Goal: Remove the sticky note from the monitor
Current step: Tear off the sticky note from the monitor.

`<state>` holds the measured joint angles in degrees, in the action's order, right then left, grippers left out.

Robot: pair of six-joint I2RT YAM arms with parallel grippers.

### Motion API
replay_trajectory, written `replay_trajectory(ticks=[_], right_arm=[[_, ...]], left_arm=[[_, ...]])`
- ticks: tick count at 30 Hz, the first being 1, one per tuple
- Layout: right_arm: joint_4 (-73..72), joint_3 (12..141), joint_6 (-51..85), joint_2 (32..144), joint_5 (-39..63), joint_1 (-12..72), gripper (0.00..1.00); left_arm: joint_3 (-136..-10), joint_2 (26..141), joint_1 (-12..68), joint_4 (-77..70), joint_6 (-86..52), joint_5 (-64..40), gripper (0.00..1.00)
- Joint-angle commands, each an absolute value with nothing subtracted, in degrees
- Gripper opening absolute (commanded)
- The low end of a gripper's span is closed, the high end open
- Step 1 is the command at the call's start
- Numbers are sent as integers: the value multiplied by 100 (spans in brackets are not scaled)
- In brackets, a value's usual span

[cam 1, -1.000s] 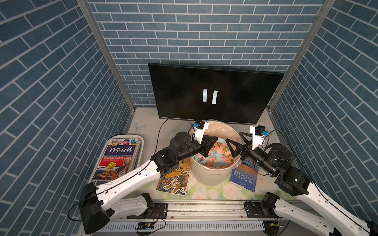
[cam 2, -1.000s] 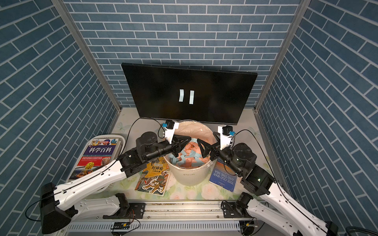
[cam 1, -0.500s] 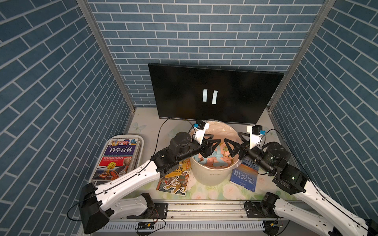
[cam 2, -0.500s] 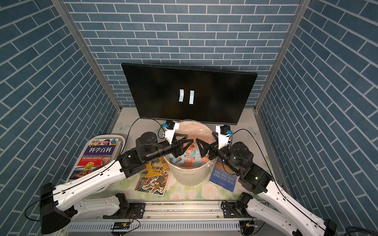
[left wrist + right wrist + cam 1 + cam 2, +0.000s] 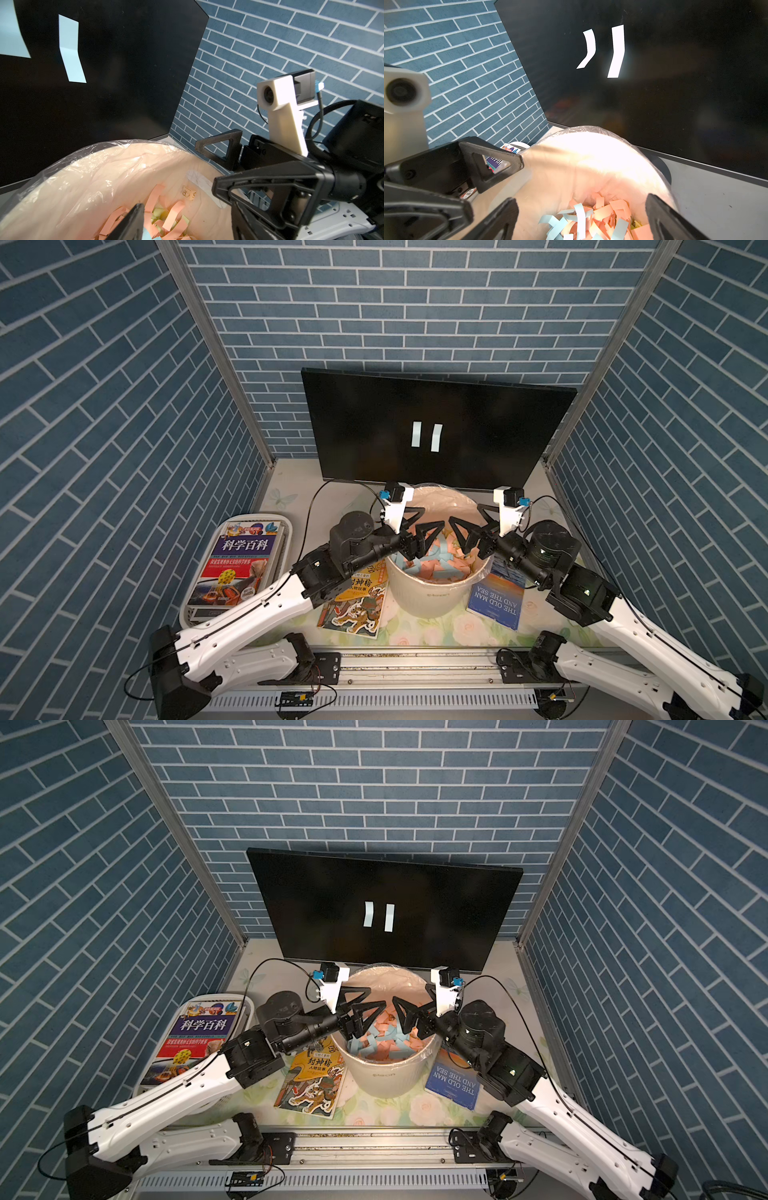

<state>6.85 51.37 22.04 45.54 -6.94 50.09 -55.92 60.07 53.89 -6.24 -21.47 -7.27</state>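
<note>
**Monitor** (image 5: 498, 435): black, glossy, upright at the back of the tabletop (image 5: 291, 489), before the blue brick wall.

**Sticky notes**: two pale blue strips on the screen near its middle, side by side and apart. Left note (image 5: 416, 434), right note (image 5: 436, 437). Both are still stuck on, and both are bent partway down in the right wrist view (image 5: 588, 48).

**Bin** (image 5: 436, 597): white, round, lined with a clear plastic bag, just in front of the monitor's lower edge. It holds paper scraps (image 5: 436, 562) in pink, blue and some yellow.

**Left arm** (image 5: 249, 605): reaches over the bin's left rim. Its jaws are parted above the scraps with nothing between them.

**Right arm** (image 5: 623, 626): reaches over the bin's right rim. Its jaws are spread wide and empty, tips facing the left arm's across the bin mouth, not touching.

**Tray** (image 5: 257, 515): pale, left of the bin, holding a stack topped by a science book (image 5: 243, 556).

**Illustrated book** (image 5: 357, 601): flat, partly under the left arm, just beside the bin.

**Blue book** (image 5: 496, 599): titled "The Old Man and the Sea", flat, right of the bin.
</note>
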Motion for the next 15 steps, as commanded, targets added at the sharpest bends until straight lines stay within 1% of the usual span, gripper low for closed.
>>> replay_trajectory(ticks=[1,8,15], right_arm=[[448,5391,2117,4686,-612,4991,100],[236,5582,2118,5002,-530,4983,100],[-61,5826,2211,5382,-354,4880,100]], left_arm=[[-5429,5754,5413,-772,-2124,-413,75],[-5160,5256,5406,-787,-2140,97,100],[-4852,4751,5397,-778,-2114,569,100]])
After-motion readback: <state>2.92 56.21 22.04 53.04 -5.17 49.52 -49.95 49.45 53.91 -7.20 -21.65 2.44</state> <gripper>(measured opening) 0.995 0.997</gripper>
